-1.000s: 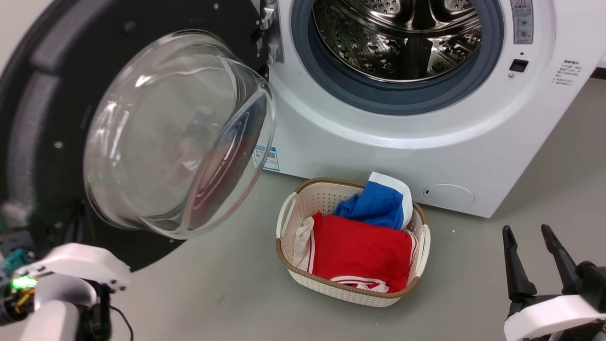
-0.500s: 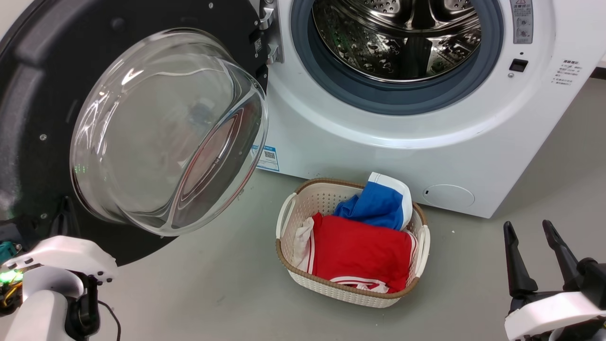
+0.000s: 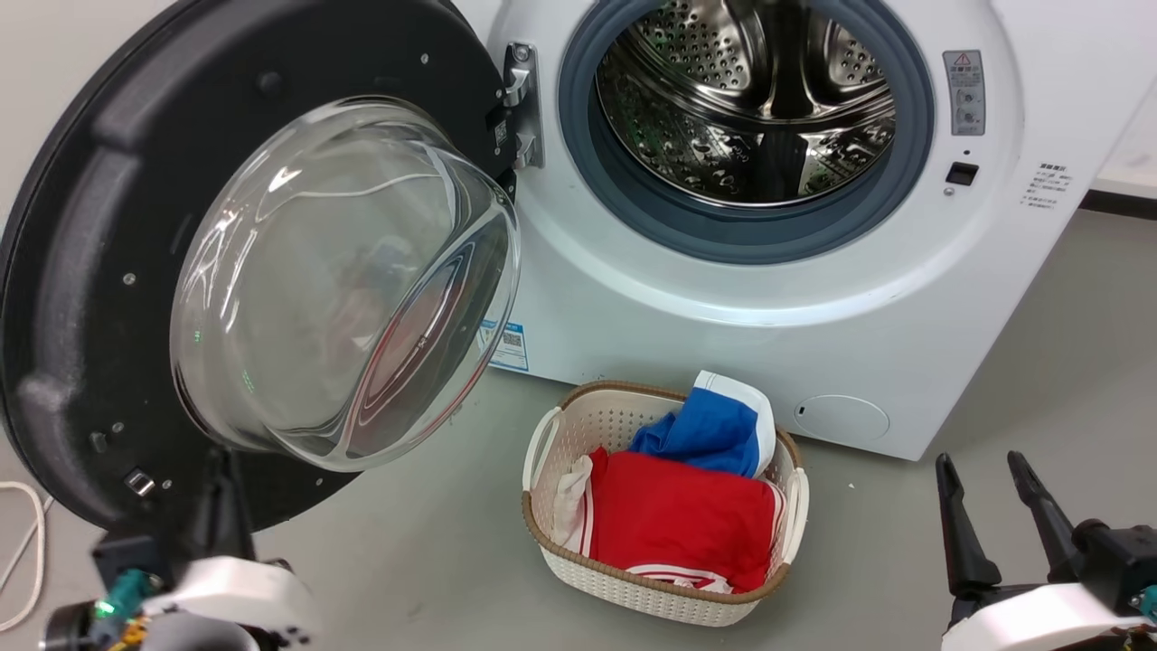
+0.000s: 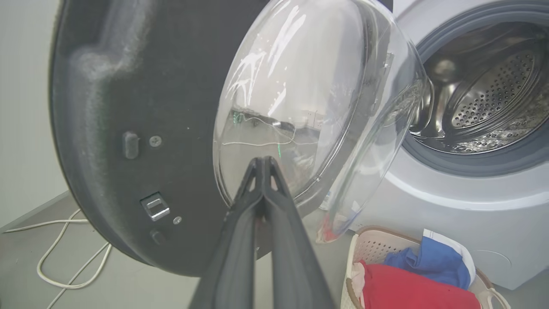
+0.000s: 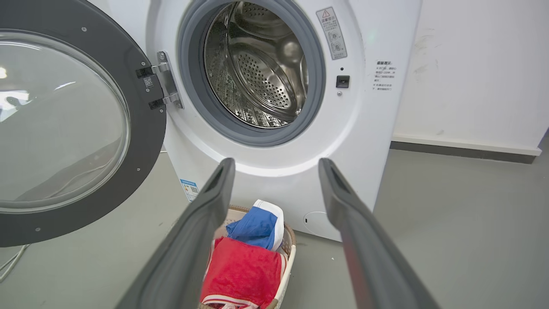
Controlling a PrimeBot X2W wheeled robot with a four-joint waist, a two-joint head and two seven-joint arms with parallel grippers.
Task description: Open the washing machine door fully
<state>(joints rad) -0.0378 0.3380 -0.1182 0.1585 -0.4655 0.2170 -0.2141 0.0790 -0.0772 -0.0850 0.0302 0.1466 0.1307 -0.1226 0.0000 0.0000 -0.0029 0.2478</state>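
Note:
The washing machine door [image 3: 90, 271] is a large black disc with a clear bulging glass bowl [image 3: 343, 280]. It stands swung out to the left of the white washing machine [image 3: 723, 334], whose steel drum [image 3: 750, 117] lies exposed. My left gripper [image 3: 217, 457] is shut with nothing in it, in front of the door's lower part. In the left wrist view the left gripper [image 4: 262, 159] points at the bowl's lower part on the door [image 4: 128, 86]; I cannot tell whether it touches. My right gripper [image 3: 981, 461] is open at the lower right, well apart from the machine. The right gripper [image 5: 276, 163] holds nothing.
A white basket [image 3: 560, 542] with red and blue clothes stands on the grey floor in front of the machine, between the arms. A white cable [image 3: 18, 542] lies on the floor left of the door. A wall runs to the right of the machine [image 5: 472, 64].
The door swung a little further left over the earlier frames. The head camera has tilted up, shifting the whole picture down. My left arm now sits lower and further right in that view.

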